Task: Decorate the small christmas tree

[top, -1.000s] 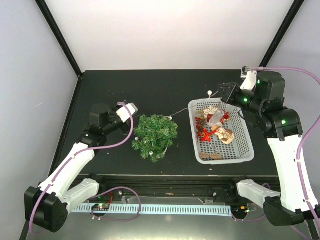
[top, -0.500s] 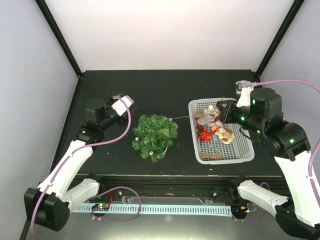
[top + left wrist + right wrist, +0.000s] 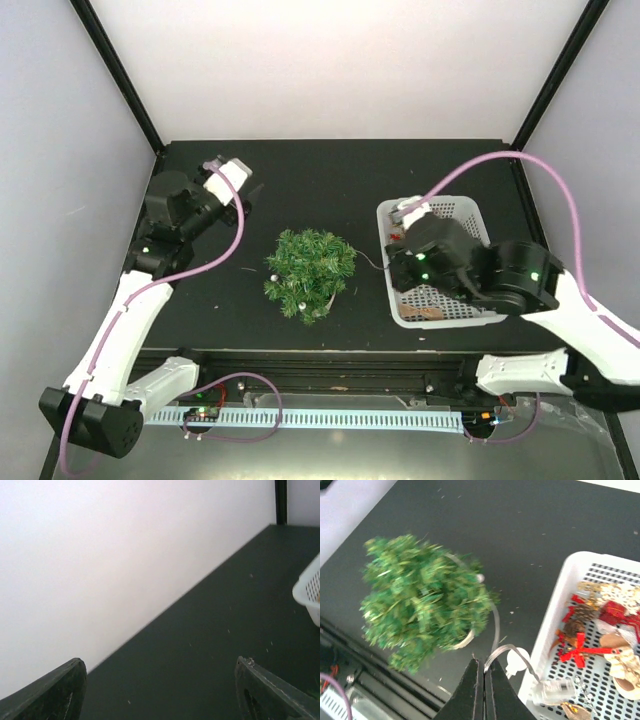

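Top external view is showing me the small christmas tree (image 3: 310,270) sitting on the black table (image 3: 330,180) close to the near edge, about midway between the left and right edges, with a sliver of its pale pot peeking out from under the needles on the near side. I am seeing the white mesh basket (image 3: 452,204) lying just to the right of it, toward the near right corner, and the right arm is reaching across the basket's left half so that its wrist is hanging over the basket's left side. Through the right wrist camera the right gripper (image 3: 483,666) is pressing its fingers tight together, and a thin clear cord (image 3: 494,625) is curving off the tree's right side and looping back to those tips, where it is looking pinched between them. Beside the loop a small clear plastic piece (image 3: 555,691) is lying at the basket's near rim, and inside I am making out a red bow (image 3: 577,652) and a pine cone (image 3: 585,611) among the other ornaments. Over by the far left corner the left gripper (image 3: 250,193) is hovering well apart from the tree, its fingers spread wide with nothing between them, only bare table showing through the gap
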`<state>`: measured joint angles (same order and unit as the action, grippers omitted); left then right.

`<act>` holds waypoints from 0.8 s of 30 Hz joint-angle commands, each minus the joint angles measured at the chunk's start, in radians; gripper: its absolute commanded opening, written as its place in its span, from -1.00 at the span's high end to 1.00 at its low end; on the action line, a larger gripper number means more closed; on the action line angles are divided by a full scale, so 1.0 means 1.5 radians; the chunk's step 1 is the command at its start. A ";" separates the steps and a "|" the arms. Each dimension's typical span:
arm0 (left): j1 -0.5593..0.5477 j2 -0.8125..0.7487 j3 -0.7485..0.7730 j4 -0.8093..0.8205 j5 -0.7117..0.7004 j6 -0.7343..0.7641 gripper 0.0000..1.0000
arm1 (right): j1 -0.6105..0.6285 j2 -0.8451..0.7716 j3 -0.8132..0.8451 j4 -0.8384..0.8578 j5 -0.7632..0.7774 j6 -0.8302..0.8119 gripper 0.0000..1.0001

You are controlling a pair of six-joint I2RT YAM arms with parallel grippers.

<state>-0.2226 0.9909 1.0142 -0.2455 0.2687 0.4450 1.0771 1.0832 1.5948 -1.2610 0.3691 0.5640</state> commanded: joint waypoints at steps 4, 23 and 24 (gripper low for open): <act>0.004 -0.005 0.158 -0.090 0.033 -0.048 -0.66 | 0.178 0.113 0.118 -0.080 0.133 0.059 0.98; -0.062 -0.030 0.194 -0.566 0.580 0.169 -0.34 | 0.219 0.154 0.186 -0.050 0.032 0.033 0.98; -0.079 -0.036 0.181 -0.573 0.570 0.179 -0.31 | 0.219 0.158 0.192 -0.049 0.031 0.033 0.98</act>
<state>-0.2714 0.9623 1.3521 -0.9531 1.0039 0.6117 1.3983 1.3193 1.8317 -1.3586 0.4255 0.6147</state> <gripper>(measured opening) 0.675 0.020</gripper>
